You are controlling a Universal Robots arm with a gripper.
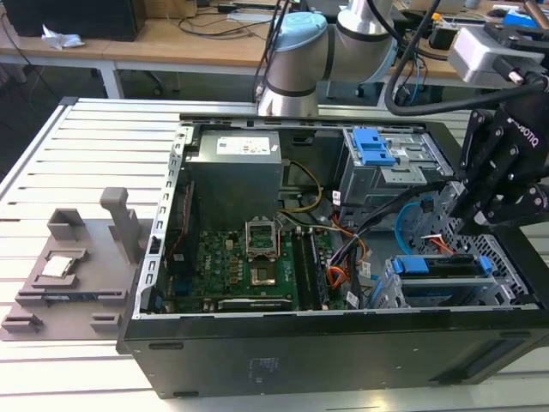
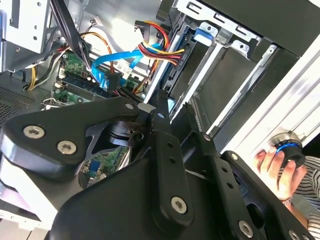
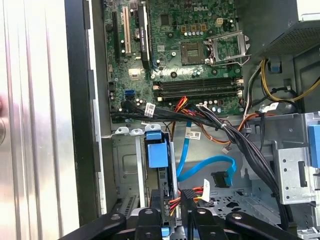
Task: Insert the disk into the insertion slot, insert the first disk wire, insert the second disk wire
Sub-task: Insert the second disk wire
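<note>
Open computer case on a slatted metal table. At the exterior view's left, a grey fixture lies outside the case. Mid-case sits the motherboard. Right of it, the second disk wire loops loose, its dark plug hanging free, joined to nothing. At the near right, the disk sits inside the insertion slot, blue carrier tabs showing. The gripper hangs just above, the first disk wire running in beneath it, probably to seat that plug. Its grip cannot be told.
</note>
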